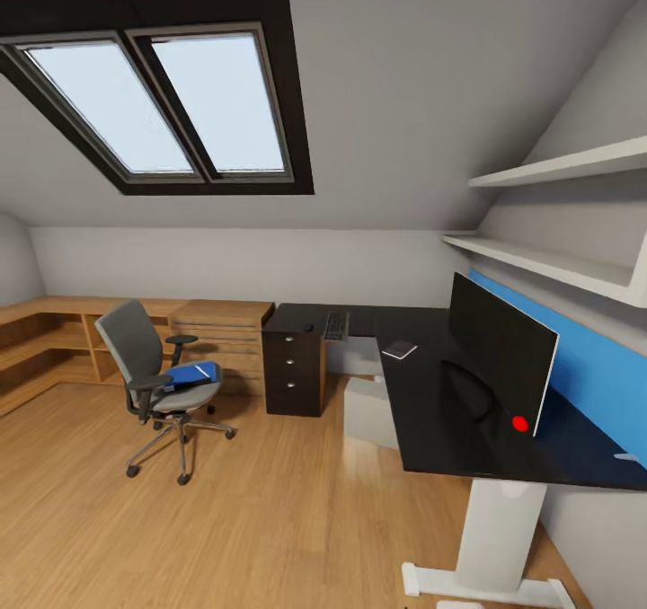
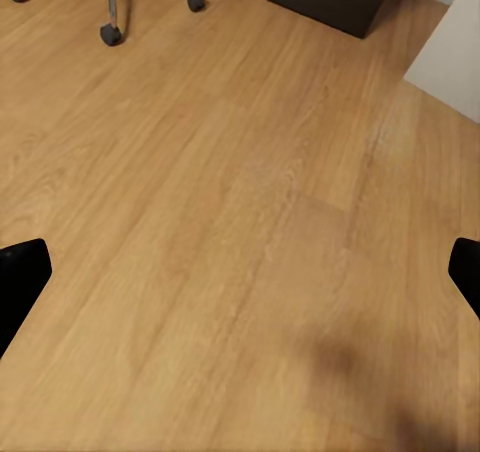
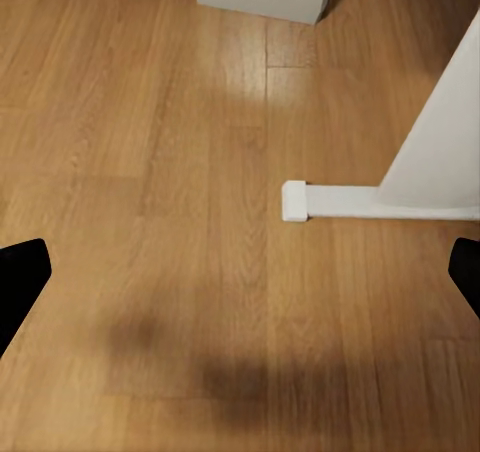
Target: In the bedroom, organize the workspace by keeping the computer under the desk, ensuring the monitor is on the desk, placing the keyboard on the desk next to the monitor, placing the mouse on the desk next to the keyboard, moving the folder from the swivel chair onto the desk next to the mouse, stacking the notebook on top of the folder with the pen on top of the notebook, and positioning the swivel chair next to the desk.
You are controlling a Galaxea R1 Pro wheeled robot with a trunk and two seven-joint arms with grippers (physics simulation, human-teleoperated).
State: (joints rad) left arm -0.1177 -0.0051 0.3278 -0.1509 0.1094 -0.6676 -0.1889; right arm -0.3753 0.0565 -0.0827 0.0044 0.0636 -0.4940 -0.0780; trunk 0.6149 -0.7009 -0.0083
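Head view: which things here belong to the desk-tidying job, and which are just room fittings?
Job:
black L-shaped desk
wide black monitor
grey keyboard
small black mouse
pale grey notebook
bright blue folder
grey swivel chair
light grey computer tower

Fittings:
skylight
white wall shelves
wooden drawer cabinet

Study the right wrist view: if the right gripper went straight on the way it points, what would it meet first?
Probably the bare wooden floor, which lies between the open right gripper's fingers. The desk's white foot lies just beside that line, though depth is hard to judge.
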